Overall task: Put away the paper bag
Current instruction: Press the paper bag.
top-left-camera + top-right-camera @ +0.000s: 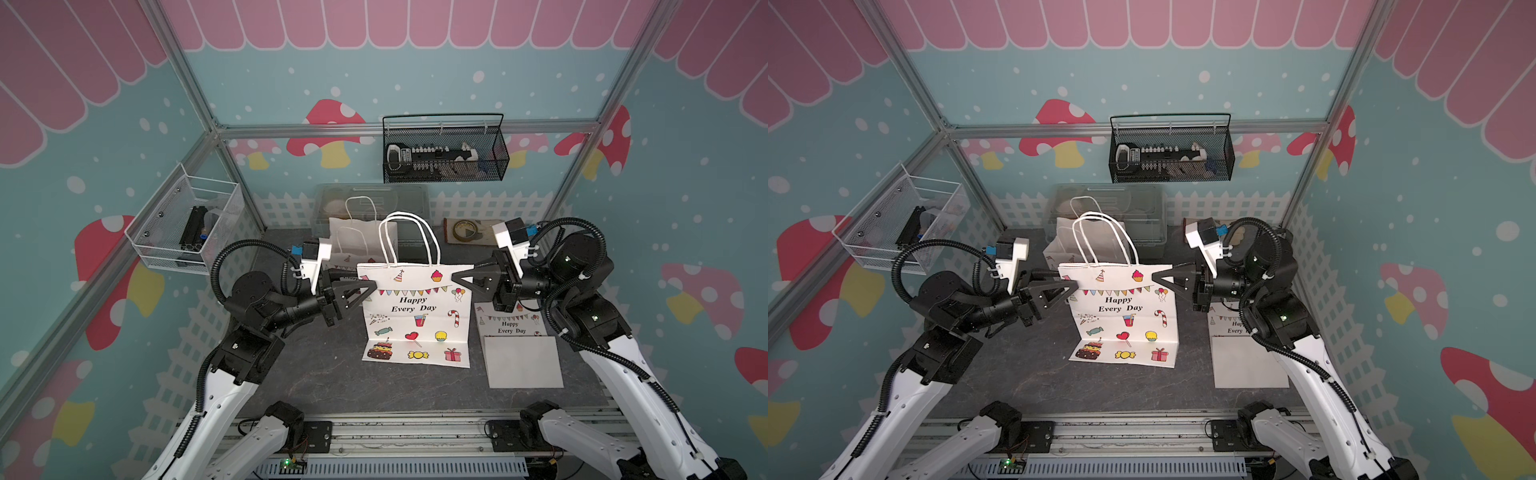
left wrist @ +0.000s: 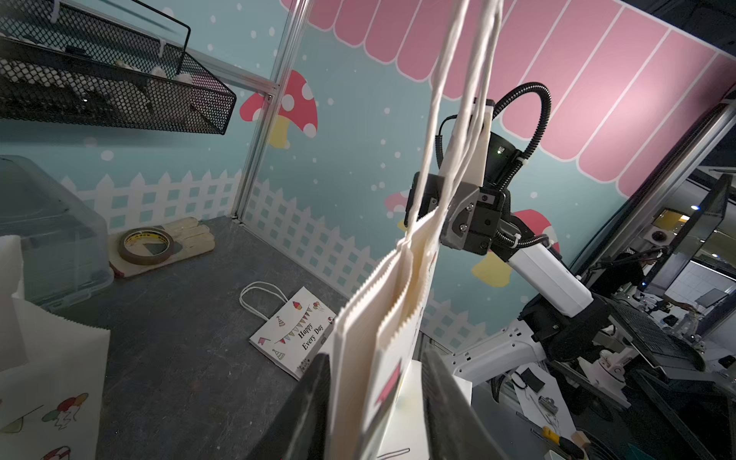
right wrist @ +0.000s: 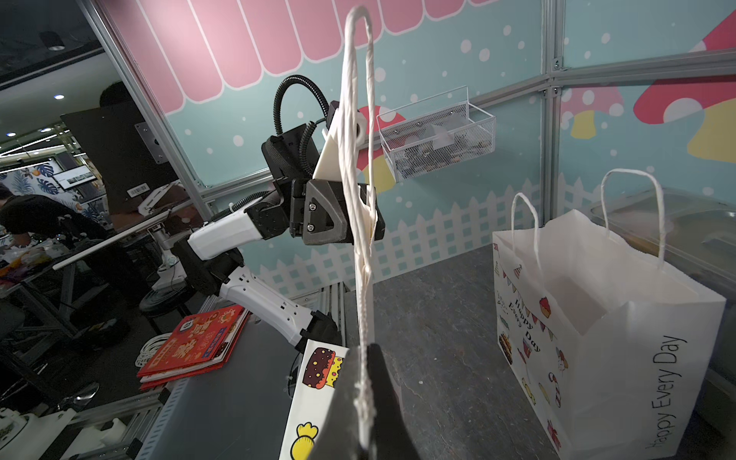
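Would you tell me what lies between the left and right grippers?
The flattened paper bag, upright: the right gripper is shut on one top corner, and the left gripper stands open around the other. Both top views show it.
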Robot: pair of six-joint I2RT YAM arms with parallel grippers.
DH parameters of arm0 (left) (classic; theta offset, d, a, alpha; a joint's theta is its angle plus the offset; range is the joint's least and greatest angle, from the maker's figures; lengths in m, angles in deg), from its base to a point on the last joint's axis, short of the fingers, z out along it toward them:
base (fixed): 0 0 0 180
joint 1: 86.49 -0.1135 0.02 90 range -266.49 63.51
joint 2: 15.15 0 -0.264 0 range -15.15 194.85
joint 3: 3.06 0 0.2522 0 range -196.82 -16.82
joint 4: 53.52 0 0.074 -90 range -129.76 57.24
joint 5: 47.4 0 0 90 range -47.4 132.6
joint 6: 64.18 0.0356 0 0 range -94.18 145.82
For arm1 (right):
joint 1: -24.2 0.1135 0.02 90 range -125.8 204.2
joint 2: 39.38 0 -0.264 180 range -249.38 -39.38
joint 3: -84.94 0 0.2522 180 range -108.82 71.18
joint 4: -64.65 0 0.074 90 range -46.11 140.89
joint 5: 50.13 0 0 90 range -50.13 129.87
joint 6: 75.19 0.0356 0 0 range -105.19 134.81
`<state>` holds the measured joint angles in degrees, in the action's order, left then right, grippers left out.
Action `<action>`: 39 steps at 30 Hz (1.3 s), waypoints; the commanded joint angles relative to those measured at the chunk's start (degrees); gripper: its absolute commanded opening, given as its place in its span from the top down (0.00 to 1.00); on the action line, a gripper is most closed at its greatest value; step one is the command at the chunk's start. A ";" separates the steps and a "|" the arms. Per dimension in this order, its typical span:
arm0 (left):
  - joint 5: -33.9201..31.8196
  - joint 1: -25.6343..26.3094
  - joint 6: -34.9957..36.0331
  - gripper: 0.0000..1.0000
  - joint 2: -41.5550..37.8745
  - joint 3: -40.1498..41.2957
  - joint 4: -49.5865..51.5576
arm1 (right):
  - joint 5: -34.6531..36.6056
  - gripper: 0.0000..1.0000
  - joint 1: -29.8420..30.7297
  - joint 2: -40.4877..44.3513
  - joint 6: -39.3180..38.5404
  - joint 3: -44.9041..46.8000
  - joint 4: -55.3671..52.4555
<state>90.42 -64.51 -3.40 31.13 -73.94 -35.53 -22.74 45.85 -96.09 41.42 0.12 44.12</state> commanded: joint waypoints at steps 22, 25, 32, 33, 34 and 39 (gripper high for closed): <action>6.80 1.23 -10.02 1.00 1.86 4.26 -19.23 | -3.18 0.78 -0.61 0.71 5.12 2.12 8.34; 4.82 1.25 -7.49 1.00 1.78 4.26 -15.29 | -0.40 0.57 -0.59 1.41 2.33 2.16 5.28; 1.24 1.23 -4.96 1.00 2.06 4.21 -11.82 | 4.63 0.33 -0.63 2.44 -0.31 4.25 3.75; 1.10 1.26 -4.83 1.00 2.15 4.28 -11.66 | 4.90 0.33 -0.57 2.62 -0.39 4.63 3.88; 1.14 1.27 -4.86 1.00 2.30 4.44 -11.61 | 5.27 0.33 -0.56 2.81 -0.58 4.96 3.88; 0.33 1.18 -4.44 1.00 2.51 5.22 -11.48 | 6.12 0.38 -0.56 2.62 0.61 5.24 5.92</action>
<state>92.34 -63.46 -9.08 33.69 -68.61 -47.48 -17.43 45.50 -93.99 42.21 4.82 48.21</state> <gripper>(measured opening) 0.049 0.632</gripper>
